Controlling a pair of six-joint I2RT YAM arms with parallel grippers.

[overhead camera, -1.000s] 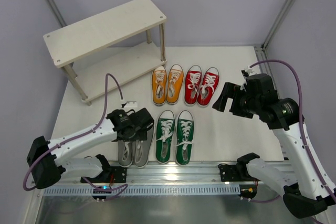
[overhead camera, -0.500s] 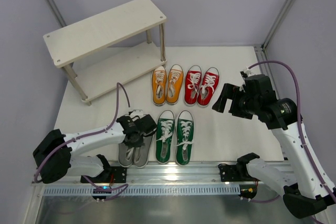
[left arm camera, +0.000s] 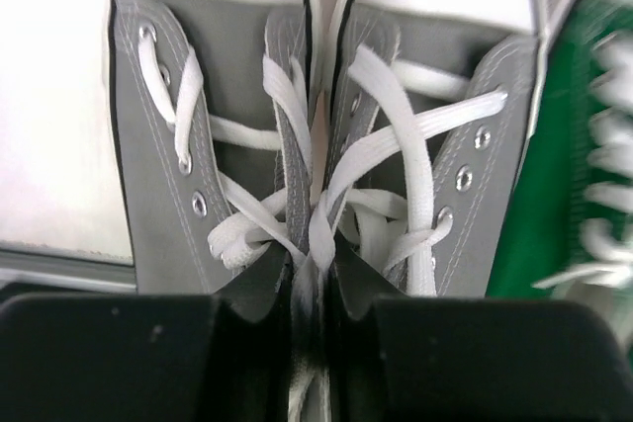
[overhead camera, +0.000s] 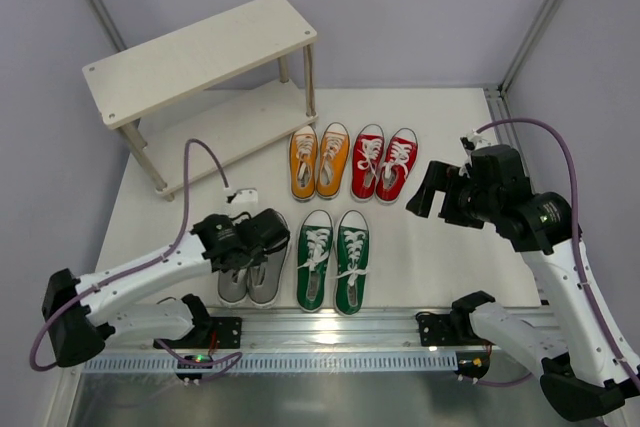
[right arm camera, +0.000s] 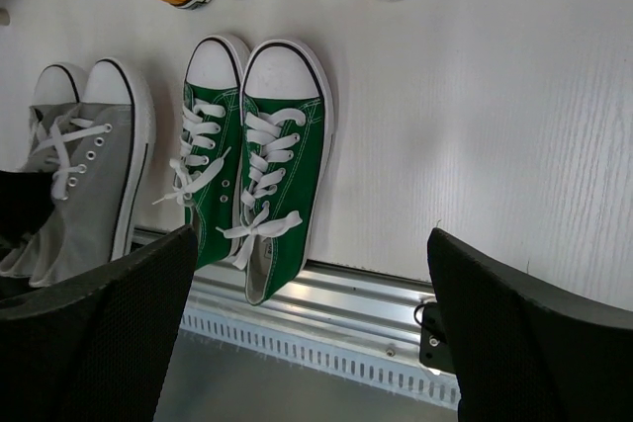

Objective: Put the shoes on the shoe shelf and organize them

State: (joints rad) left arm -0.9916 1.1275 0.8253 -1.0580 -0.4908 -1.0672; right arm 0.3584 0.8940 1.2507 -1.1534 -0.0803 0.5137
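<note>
Observed at the near left of the bench: the left gripper was drawn together and clamped on the grey sneakers, pinching the two inner lace-side walls of the pair between its jaws, so both shoes were caught in one grip. The pair lay side by side with its long axis running near to far, toes pointing far, heels toward the near rail. The shoe shelf stood at the far left, set askew, and lay far and slightly left of the held pair; no shoe was seen on it. The left arm was plainly the nearer to both pair and shelf. The right gripper hung above the right side of the bench with its jaws wide apart and nothing between them. The green sneakers sat just right of the grey pair; the orange sneakers and red sneakers sat side by side beyond them. Judgement: the carry called for a lift and a move far-left, toes leading, toward the shelf's open side.
</note>
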